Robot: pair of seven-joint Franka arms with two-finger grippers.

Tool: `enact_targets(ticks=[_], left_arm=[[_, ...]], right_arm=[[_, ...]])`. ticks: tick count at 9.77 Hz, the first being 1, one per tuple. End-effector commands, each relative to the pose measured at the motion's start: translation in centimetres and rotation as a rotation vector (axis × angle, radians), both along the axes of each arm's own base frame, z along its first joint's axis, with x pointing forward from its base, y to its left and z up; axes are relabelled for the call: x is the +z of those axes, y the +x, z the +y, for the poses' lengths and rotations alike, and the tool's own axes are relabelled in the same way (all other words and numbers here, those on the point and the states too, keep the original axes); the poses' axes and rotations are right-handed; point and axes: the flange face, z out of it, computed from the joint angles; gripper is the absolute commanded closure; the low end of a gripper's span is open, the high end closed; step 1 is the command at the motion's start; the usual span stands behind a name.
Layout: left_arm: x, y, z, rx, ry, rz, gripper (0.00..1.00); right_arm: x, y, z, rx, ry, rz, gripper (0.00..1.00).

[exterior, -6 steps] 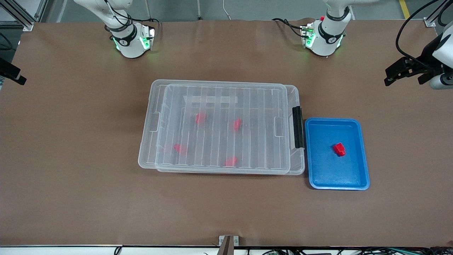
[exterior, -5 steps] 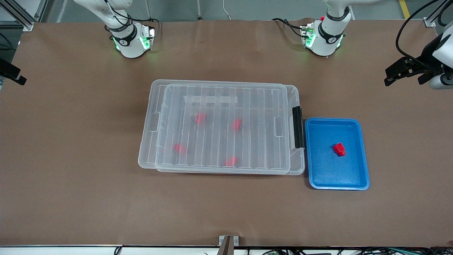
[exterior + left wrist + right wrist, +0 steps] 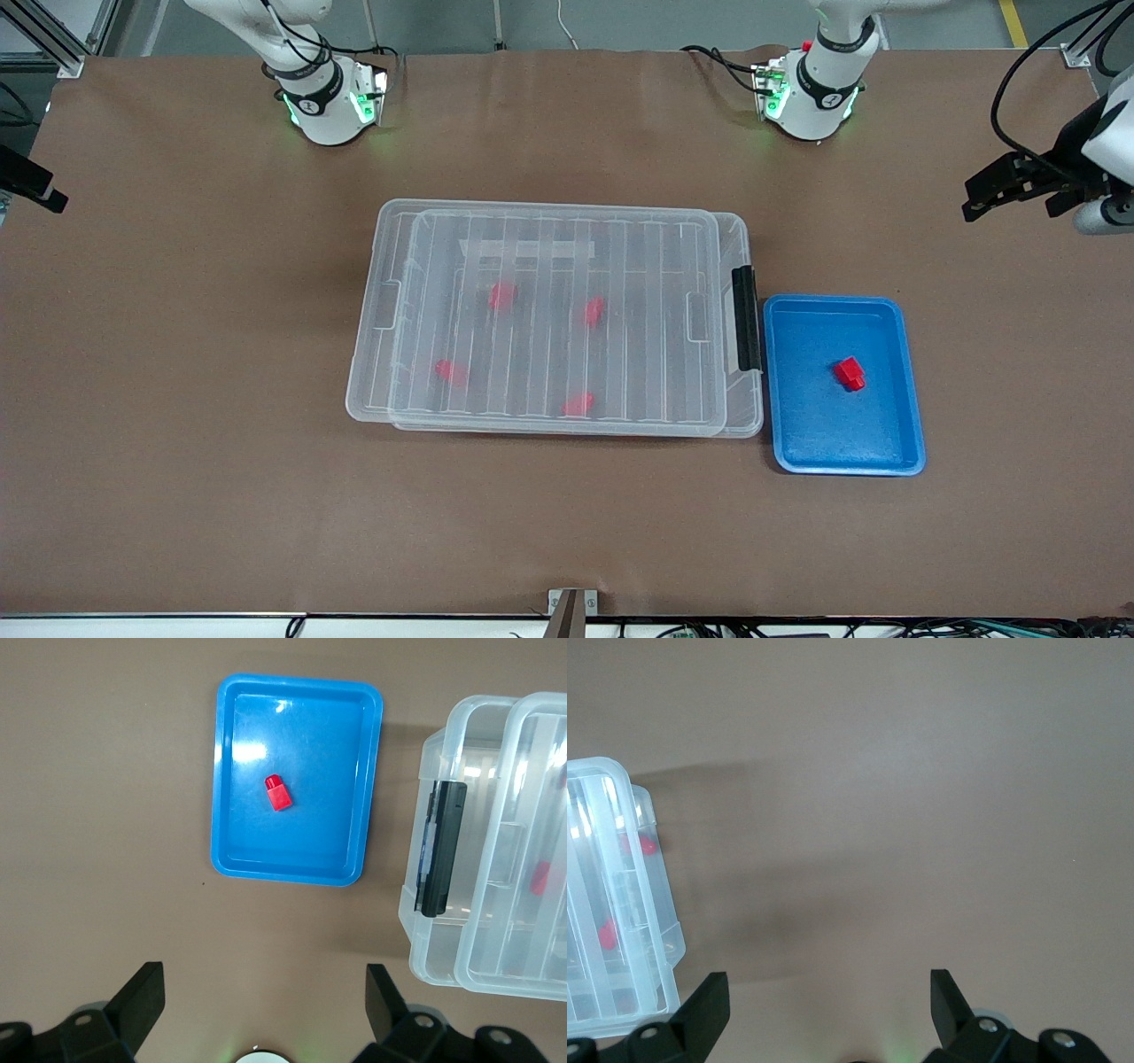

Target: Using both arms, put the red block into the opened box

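One small red block [image 3: 849, 373] lies in a blue tray [image 3: 912, 381]; the left wrist view shows the red block [image 3: 279, 792] too. The clear box [image 3: 365, 354] stands mid-table with its ribbed lid [image 3: 620, 266] lying over it, slightly shifted. Its black latch [image 3: 746, 319] faces the tray. Several more red blocks [image 3: 502, 296] show through the lid. My left gripper [image 3: 264, 992] hangs open and empty over bare table at the left arm's end, apart from the tray. My right gripper [image 3: 828, 992] is open and empty over bare table at the right arm's end, clear of the box [image 3: 620, 904].
The blue tray [image 3: 220, 780] sits right beside the latch end of the box [image 3: 425, 930]. Brown table surface [image 3: 567, 514] surrounds both. The two arm bases [image 3: 328, 106] stand along the edge farthest from the front camera.
The left arm's wrist has shifted slightly at its end of the table. Box, lid, tray and blocks have not moved.
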Motion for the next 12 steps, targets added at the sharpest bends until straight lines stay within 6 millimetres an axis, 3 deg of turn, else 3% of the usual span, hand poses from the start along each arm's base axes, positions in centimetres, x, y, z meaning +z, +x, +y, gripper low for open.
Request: enact_targets(ticks=[1, 3, 4, 6, 8, 9, 12], left_arm=[[-5.3, 2.8, -0.4, -0.013, 0.042, 0.081, 0.0], [-10.3, 5.7, 0.1, -0.012, 0.079, 0.046, 0.0], [-13.0, 6.5, 0.2, -0.005, 0.073, 0.023, 0.0], [-20.9, 7.4, -0.2, 0.127, 0.064, -0.012, 0.0], [-29.1, 7.3, -0.5, 0.264, 0.059, -0.011, 0.0], [-32.7, 7.0, -0.3, 0.299, 0.054, -0.006, 0.0], [-41.3, 7.2, 3.1, 0.378, 0.036, 0.001, 0.0]], right_arm=[[-3.2, 2.0, 3.3, 0.059, 0.062, 0.053, 0.0], [-9.8, 6.3, 8.1, 0.126, 0.076, 0.08, 0.0], [-12.5, 7.2, 11.1, 0.124, 0.077, 0.07, 0.0], [-20.2, 7.9, 19.3, 0.104, 0.084, 0.062, 0.0], [-25.0, 7.0, 24.4, 0.137, 0.072, 0.042, 0.0], [-27.4, 6.9, 25.1, 0.143, 0.03, 0.037, 0.0], [-29.0, 7.0, 25.2, 0.187, -0.042, 0.042, 0.0]])
